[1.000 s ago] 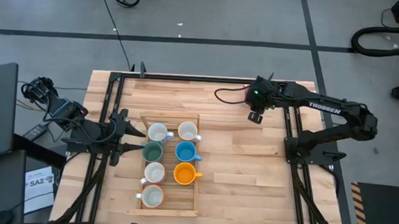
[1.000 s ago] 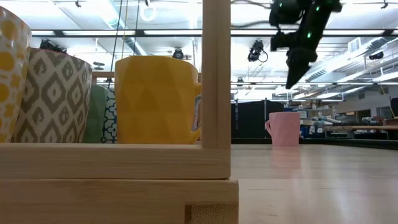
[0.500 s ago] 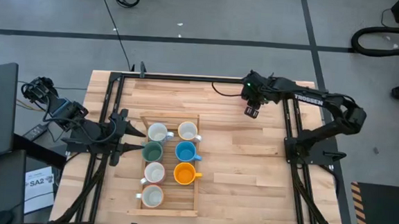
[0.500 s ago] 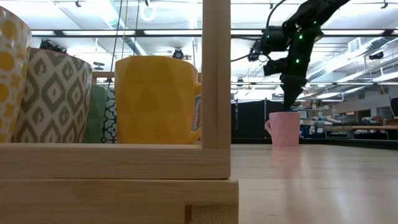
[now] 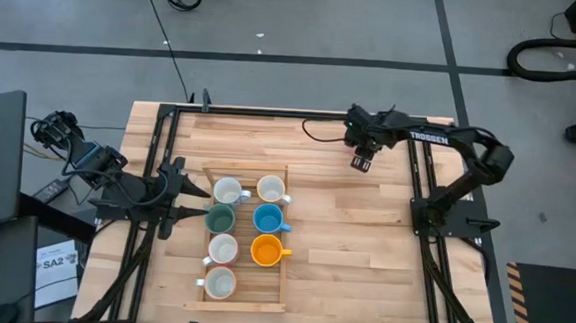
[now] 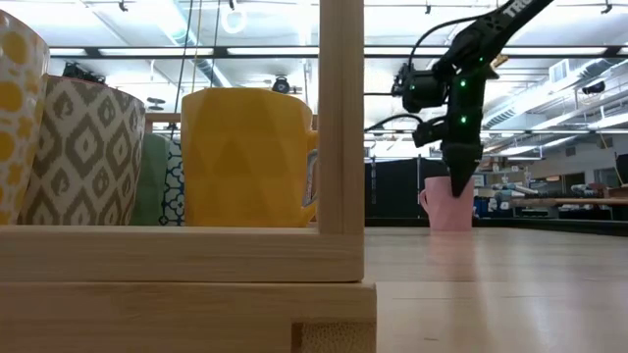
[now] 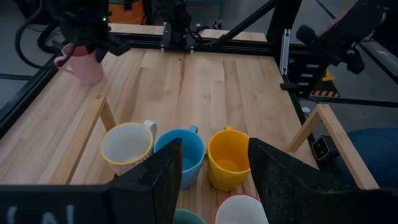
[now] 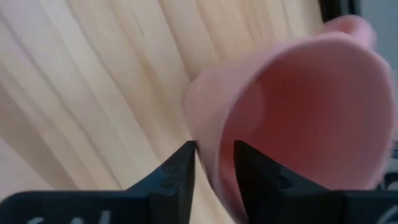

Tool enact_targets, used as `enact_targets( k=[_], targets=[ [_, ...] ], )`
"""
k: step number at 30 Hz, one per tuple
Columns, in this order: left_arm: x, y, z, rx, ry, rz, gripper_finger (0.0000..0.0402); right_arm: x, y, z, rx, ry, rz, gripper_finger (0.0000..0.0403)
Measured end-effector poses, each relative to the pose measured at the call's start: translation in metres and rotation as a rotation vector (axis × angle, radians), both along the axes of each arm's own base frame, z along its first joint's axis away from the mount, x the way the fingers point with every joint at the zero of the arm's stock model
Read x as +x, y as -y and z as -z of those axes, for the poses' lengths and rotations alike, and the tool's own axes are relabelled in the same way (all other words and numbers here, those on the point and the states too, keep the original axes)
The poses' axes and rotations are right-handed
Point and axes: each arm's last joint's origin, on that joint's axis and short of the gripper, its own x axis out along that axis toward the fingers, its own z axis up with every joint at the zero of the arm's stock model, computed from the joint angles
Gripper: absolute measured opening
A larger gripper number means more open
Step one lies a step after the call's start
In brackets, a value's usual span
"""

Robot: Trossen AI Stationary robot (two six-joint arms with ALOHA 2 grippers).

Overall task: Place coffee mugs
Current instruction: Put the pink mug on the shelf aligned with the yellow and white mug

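The right gripper has dropped onto the pink mug. Left gripper waits spread, empty, beside the tray holding seven mugs; rightward, narrowly parted fingers straddle pink's rim, presumably to lift it.

White capitals reading "TROSSEN" run along the right arm in the high view, at about two o'clock from the table's middle. At about eight o'clock, off the table's edge, a white paper sheet carries bold characters that look like "SA2", with smaller print beneath too fine to read. Only cut-off bits of white lettering show in the low and wrist views.
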Motion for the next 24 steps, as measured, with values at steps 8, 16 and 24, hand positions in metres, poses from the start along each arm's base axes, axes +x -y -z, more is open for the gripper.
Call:
enact_targets(
  k=[8, 16, 24],
  targets=[
    [0.000, 0.000, 0.000, 0.000, 0.000, 0.000, 0.0188, 0.001, 0.001, 0.008, 0.035, -0.015, 0.055, 0.0032],
    [0.000, 0.000, 0.000, 0.000, 0.000, 0.000, 0.0188, 0.001, -0.001, 0.008, 0.075, 0.050, 0.238, 0.0035],
    [0.000, 0.000, 0.000, 0.000, 0.000, 0.000, 0.0188, 0.003, -0.011, 0.006, 0.189, 0.149, 0.597, 0.0031]
  ],
)
